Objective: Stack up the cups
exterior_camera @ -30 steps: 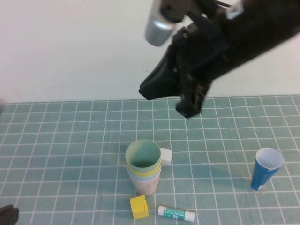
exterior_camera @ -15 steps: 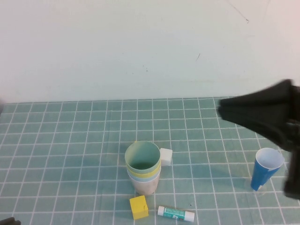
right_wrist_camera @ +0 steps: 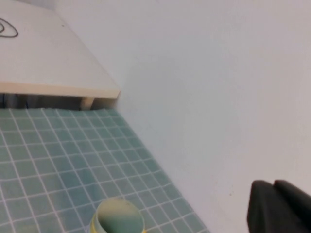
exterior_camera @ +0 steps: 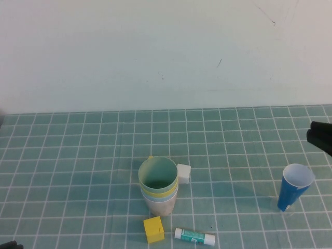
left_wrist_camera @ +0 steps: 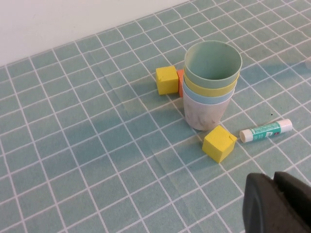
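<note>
The four pastel cups stand nested in one stack (exterior_camera: 158, 185) near the table's front middle: pale green on top, then yellow, light blue, and pink at the bottom. The stack also shows in the left wrist view (left_wrist_camera: 212, 80) and at the edge of the right wrist view (right_wrist_camera: 119, 219). My right gripper (exterior_camera: 321, 136) is at the far right edge, well away from the stack; its jaws are shut and empty in the right wrist view (right_wrist_camera: 273, 183). My left gripper (left_wrist_camera: 273, 175) is shut and empty, held off the stack's front-left side.
A taller dark-blue cup (exterior_camera: 294, 187) stands at the right. A white cube (exterior_camera: 183, 172) touches the stack's right side. A yellow cube (exterior_camera: 153, 229) and a glue stick (exterior_camera: 194, 236) lie in front. Another yellow cube (left_wrist_camera: 166, 80) and an orange piece (left_wrist_camera: 180, 82) sit behind the stack.
My right arm has swung from above the stack to the right and down, and is now almost out of the high view. The cup stack has not moved.
</note>
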